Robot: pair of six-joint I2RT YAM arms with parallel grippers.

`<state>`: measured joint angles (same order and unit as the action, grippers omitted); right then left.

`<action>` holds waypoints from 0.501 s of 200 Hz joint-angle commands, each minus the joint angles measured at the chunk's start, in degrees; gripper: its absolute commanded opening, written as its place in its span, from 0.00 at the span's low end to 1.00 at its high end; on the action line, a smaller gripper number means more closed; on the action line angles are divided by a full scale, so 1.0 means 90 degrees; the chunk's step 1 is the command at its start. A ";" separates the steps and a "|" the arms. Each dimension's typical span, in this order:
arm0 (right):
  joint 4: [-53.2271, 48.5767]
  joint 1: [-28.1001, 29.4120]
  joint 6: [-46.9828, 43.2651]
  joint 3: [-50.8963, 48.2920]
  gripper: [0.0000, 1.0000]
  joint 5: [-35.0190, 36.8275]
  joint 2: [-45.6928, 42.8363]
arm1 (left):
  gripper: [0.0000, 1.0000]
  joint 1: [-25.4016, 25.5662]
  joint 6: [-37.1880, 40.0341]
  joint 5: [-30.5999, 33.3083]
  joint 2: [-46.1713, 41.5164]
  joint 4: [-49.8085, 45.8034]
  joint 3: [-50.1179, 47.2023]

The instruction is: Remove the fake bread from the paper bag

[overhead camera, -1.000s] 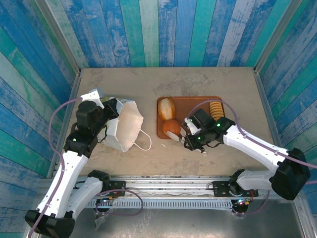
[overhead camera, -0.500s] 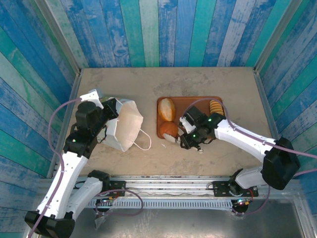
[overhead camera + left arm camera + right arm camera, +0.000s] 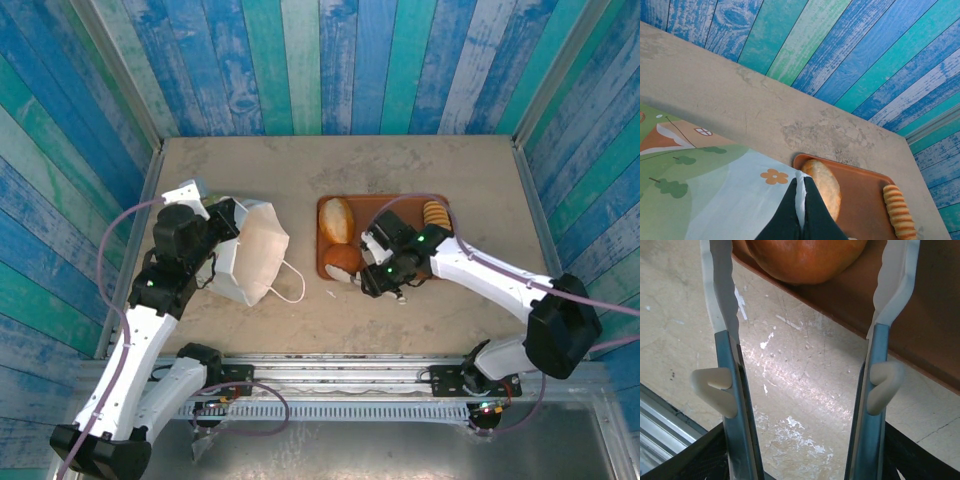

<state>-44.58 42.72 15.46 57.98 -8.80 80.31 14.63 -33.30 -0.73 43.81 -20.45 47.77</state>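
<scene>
Bread left inside the paper bag (image 3: pixel 255 252), if any, cannot be made out. The bag lies on its side at the left of the table (image 3: pixel 300 165), mouth turned rightward, and its contents are hidden. The left gripper (image 3: pixel 801 207) has not changed over the last second. Its fingers are pressed together on the bag's white rim, as before, pinning the bag in the same spot.

Further right, the brown tray (image 3: pixel 385 200) carries 3 pieces: a pale oval loaf (image 3: pixel 337 218) at its far left corner, a round brown bun (image 3: pixel 805 257) at its near left corner, and a ridged roll (image 3: pixel 436 215) toward the far right.

The change is around the bun. A second ago the right gripper (image 3: pixel 350 274) had its fingers close against it. Since then the jaws have spread steadily, and now they stand wide apart, 1 finger on each side of the bun with a thin gap to the crust. The arm has also slid a little leftward along the tray's near edge. The bun sits on its own, right at the tray's rim.

That reads as a release just finished: piece 3 is out of the bag and set down. The likely next move is to back the open fingers away without nudging the bun off the rim, then go back to the bag.
</scene>
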 commanded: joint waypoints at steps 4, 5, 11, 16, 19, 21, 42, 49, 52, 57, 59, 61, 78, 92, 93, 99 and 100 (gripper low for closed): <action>-0.0031 -0.0004 -0.0138 -0.0033 0.67 -0.0021 -0.0498 | 0.00 0.0010 -0.0003 0.0004 0.0053 0.0259 -0.0092; -0.0039 -0.0007 -0.0142 -0.0034 0.66 -0.0025 -0.0502 | 0.00 0.0007 -0.0002 0.0004 0.0058 0.0265 -0.0092; -0.0055 -0.0006 -0.0172 -0.0052 0.65 -0.0057 -0.0541 | 0.00 0.0005 -0.0001 -0.0015 0.0072 0.0279 -0.0087; -0.0069 -0.0001 -0.0205 -0.0062 0.64 -0.0076 -0.0563 | 0.00 0.0005 -0.0004 -0.0024 0.0095 0.0281 -0.0091; -0.0072 -0.0001 -0.0213 -0.0072 0.62 -0.0086 -0.0567 | 0.00 0.0005 -0.0002 -0.0031 0.0104 0.0282 -0.0085; -0.0068 -0.0001 -0.0216 -0.0079 0.61 -0.0091 -0.0565 | 0.00 0.0005 -0.0001 -0.0035 0.0103 0.0288 -0.0084; -0.0062 -0.0026 -0.0237 -0.0081 0.55 -0.0130 -0.0418 | 0.00 0.0005 -0.0003 -0.0074 0.0123 0.0289 -0.0075; -0.0066 -0.0011 -0.0234 -0.0066 0.55 -0.0154 -0.0323 | 0.00 0.0005 0.0006 -0.0075 0.0128 0.0277 -0.0068; -0.0067 -0.0015 -0.0224 -0.0056 0.54 -0.0169 -0.0286 | 0.00 0.0005 0.0012 -0.0082 0.0129 0.0271 -0.0068; -0.0067 -0.0013 -0.0196 -0.0054 0.54 -0.0191 -0.0216 | 0.00 0.0005 0.0015 -0.0085 0.0129 0.0256 -0.0064; -0.0062 -0.0016 -0.0188 -0.0055 0.54 -0.0198 -0.0187 | 0.00 0.0005 0.0020 -0.0085 0.0124 0.0247 -0.0056; -0.0058 -0.0012 -0.0186 -0.0055 0.53 -0.0210 -0.0165 | 0.00 0.0005 0.0024 -0.0085 0.0115 0.0242 -0.0054; -0.0057 -0.0010 -0.0137 -0.0016 0.51 -0.0308 0.0079 | 0.00 0.0005 0.0038 -0.0070 0.0086 0.0185 -0.0028; -0.0038 -0.0012 -0.0108 0.0003 0.50 -0.0333 0.0167 | 0.00 0.0006 0.0045 -0.0032 0.0042 0.0134 -0.0025; -0.0033 -0.0011 -0.0108 0.0003 0.50 -0.0332 0.0168 | 0.00 0.0005 0.0046 -0.0029 0.0038 0.0134 -0.0030; -0.0028 -0.0010 -0.0099 0.0004 0.50 -0.0308 0.0168 | 0.00 0.0005 0.0047 -0.0009 0.0019 0.0130 -0.0036; -0.0023 -0.0010 -0.0098 0.0004 0.50 -0.0305 0.0163 | 0.00 0.0005 0.0047 -0.0013 0.0017 0.0127 -0.0040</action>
<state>-44.56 42.72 14.20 57.98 -10.41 81.21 14.63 -33.28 -1.19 44.86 -19.70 47.48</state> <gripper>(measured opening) 0.498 0.045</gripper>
